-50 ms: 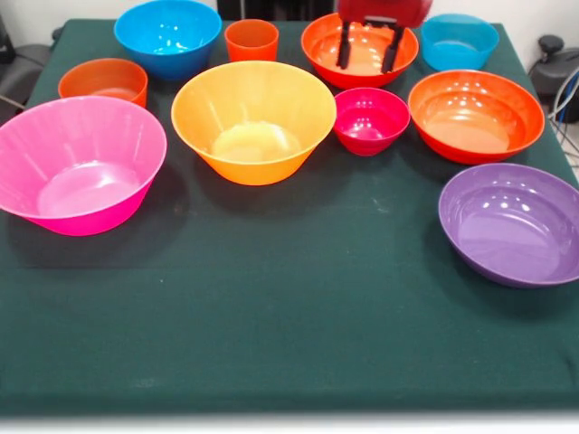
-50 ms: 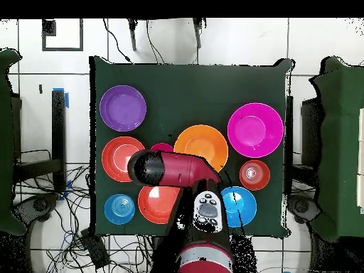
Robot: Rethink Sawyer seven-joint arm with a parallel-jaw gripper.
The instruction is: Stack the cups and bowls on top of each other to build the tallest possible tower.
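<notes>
Inspection, front view, left to right. Pink bowl sits at the near left, upright and empty. Behind it a small orange bowl, then the blue bowl at the far edge. The cup stands upright just beside the blue bowl, apart from everything. The yellow-orange bowl sits centre, empty; I judge it the tower base, and nothing is stacked in it yet. Every vessel is set out singly, rim up, which leaves each one open to a grasp from above.

The magenta bowl is just right of the base. My gripper hangs over the magenta bowl, fingers spread wide, pointing down into it, holding nothing. Further right: a light blue bowl, a second orange-red bowl, and the purple bowl nearest.

The overhead view shows my arm reaching across the table, covering the magenta bowl and part of the far orange-red bowl; my fingers are hidden there. The front view alone shows them.
</notes>
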